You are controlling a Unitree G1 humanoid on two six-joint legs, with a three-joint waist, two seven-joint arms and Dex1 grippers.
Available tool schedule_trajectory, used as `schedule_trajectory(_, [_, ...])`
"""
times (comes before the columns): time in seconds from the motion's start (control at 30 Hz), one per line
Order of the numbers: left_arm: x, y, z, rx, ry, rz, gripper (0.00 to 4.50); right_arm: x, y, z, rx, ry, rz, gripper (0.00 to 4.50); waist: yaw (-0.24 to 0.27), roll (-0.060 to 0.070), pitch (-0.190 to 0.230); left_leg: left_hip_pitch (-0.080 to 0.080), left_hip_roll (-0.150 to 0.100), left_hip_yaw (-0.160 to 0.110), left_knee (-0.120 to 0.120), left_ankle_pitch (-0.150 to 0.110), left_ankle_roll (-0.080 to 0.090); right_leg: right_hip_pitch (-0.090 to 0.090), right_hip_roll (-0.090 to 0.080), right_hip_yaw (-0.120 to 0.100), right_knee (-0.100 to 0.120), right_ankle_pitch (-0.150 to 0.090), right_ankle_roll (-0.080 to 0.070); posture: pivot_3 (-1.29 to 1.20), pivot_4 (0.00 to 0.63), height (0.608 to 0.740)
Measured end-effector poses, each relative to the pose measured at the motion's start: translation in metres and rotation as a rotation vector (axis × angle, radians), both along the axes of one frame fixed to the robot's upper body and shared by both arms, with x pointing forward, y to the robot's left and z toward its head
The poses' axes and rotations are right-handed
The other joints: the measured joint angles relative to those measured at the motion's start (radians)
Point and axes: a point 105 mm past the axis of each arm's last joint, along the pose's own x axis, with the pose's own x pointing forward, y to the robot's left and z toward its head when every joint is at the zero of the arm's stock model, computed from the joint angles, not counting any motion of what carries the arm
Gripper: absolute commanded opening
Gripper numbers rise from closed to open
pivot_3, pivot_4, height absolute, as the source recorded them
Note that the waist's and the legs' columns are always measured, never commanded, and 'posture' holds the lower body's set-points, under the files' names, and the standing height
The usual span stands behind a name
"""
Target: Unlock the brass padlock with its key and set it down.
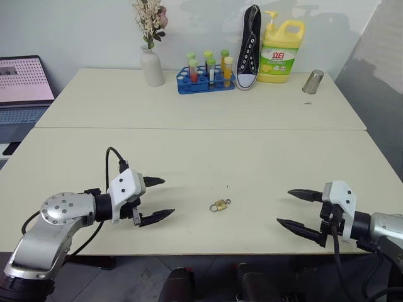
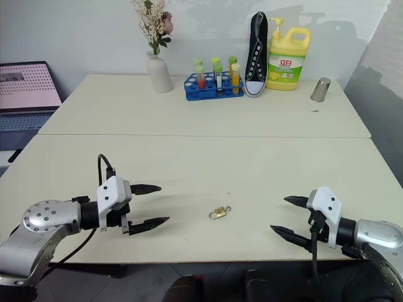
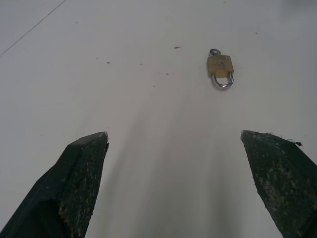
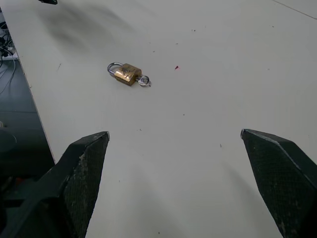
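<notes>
Two spread, empty hands; between them one brass padlock, one key.

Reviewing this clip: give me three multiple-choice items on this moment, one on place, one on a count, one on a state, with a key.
1. Where does the brass padlock lie?
A. on the table between the two grippers
B. in the tube rack
C. inside the shoe

2. How many grippers touch the padlock?
A. two
B. one
C. none

3. How do the left gripper and right gripper stand?
A. both shut
B. both open
C. left shut, right open

Key: 1 A, it rests on the bare table between them; 2 C, both hang apart from it; 3 B, each pair of fingers is spread wide with nothing between.
</notes>
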Motion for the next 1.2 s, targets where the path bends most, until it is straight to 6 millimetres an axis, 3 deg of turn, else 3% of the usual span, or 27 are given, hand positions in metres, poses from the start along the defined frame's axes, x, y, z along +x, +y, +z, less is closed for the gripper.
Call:
schedule_trajectory(0.47, [-0.005,-0.015,-0.01,-0.031,-0.005,-0.011,4.5,0.003,-0.004,-0.012,0.037,-0.013,-0.002,4.45,0.0,0.0,0.0,0.0,0.0,0.0,0.0,0.0,0.0,0.0,0.0,0.0,0.001,0.0,0.0,0.0,0.15,0.74])
schedule_trajectory(0.77, [-0.006,-0.025,-0.01,-0.145,0.029,0.003,4.5,0.007,-0.001,-0.012,0.043,-0.021,-0.023,4.45,0.0,0.0,0.0,0.0,0.0,0.0,0.001,0.0,0.0,0.0,0.0,0.0,0.001,0.0,0.0,0.0,0.15,0.74])
schedule_trajectory(1.07, [0.021,-0.025,-0.007,-0.1,-0.05,0.06,4.5,0.007,0.01,-0.002,0.062,-0.03,-0.03,4.45,0.001,0.0,0.0,0.0,-0.001,0.0,0.001,0.0,0.0,0.0,0.002,0.0,0.001,0.0,0.0,0.0,0.15,0.74])
schedule_trajectory(1.2, [0.019,-0.039,-0.018,-0.105,-0.001,0.039,4.5,0.006,0.015,0.002,0.084,-0.009,-0.046,4.45,0.001,0.0,0.0,0.0,0.0,0.0,0.001,0.0,0.0,0.0,0.001,0.0,0.001,0.0,0.0,0.0,0.15,0.74])
